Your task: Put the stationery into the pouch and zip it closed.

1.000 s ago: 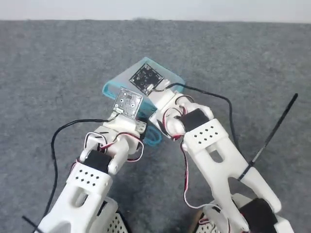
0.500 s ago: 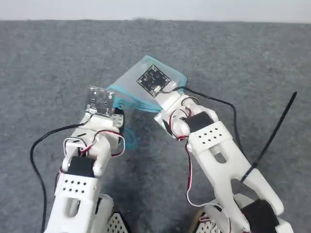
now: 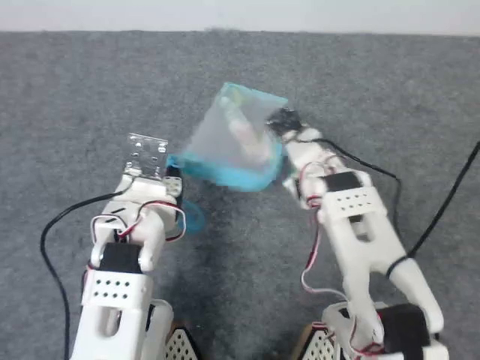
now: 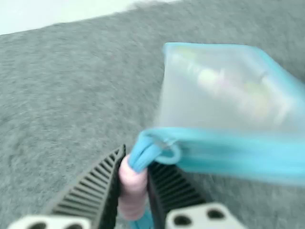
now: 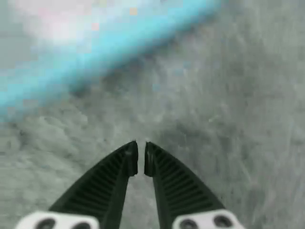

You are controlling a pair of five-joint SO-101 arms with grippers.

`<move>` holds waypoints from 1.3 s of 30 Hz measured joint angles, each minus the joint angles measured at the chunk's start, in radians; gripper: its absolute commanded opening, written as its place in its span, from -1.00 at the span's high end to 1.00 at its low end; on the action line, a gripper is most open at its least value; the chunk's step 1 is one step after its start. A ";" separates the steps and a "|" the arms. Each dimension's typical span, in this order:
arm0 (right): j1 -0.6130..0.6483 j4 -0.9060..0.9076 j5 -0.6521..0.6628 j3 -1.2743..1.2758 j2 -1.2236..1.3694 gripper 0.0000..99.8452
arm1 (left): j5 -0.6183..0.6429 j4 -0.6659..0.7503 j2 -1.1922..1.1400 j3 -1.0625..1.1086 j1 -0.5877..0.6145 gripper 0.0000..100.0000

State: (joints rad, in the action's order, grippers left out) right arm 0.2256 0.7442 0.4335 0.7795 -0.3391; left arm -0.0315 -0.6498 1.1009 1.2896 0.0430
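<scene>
Left of the pouch (image 3: 236, 146), the left fingers (image 4: 102, 181) are clamped on a pink piece (image 4: 132, 183). A teal loop (image 4: 152, 148) comes out from between them and runs to the pouch's near corner. Left arm sits low-left of the pouch in the high view, fingertips just beside its teal edge.

Pouch itself: translucent with teal trim, mid-bench (image 3: 90, 90), tilted, teal band along the side facing the arms. Stationery (image 4: 214, 78) is inside, showing as pale shapes through the wall. Can't tell if the zip is fully shut, or if the pouch is resting on the bench or lifted.

Right of the pouch, the right fingers (image 5: 167, 181) are closed tip to tip with nothing between them, over bare grey bench. They sit just beside the pouch's right edge, not touching it.
</scene>
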 measured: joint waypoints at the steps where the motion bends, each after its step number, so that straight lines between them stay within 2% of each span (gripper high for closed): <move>1: -0.009 0.000 0.005 0.005 0.000 0.99 | 0.000 0.000 0.000 0.000 0.002 0.98; 5: -0.066 -0.011 0.014 0.026 0.000 0.99 | -0.002 -0.002 0.002 0.000 0.008 0.98; 11: -0.064 -0.037 0.020 0.049 0.000 0.99 | -0.002 -0.002 0.000 0.002 0.005 0.98; 15: 0.058 -0.026 0.020 0.083 -0.069 0.95 | -0.002 -0.002 0.000 0.002 0.005 0.98; 23: 0.351 -0.028 0.023 0.310 -0.425 0.51 | -0.002 -0.002 0.000 0.002 0.003 0.98; 28: 0.514 -0.043 0.029 0.394 -0.583 0.47 | -0.002 -0.002 0.000 0.002 0.003 0.98; 33: 0.549 -0.229 0.031 0.411 -0.569 0.47 | -0.002 -0.002 0.000 0.002 0.003 0.98; 39: 0.559 -0.413 0.138 0.411 -0.359 0.47 | -0.002 -0.002 0.000 0.002 0.003 0.98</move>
State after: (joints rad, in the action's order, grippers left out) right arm 0.7841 0.3314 0.5715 1.1907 -0.6981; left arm -0.0330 -0.6513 1.1009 1.2912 0.0460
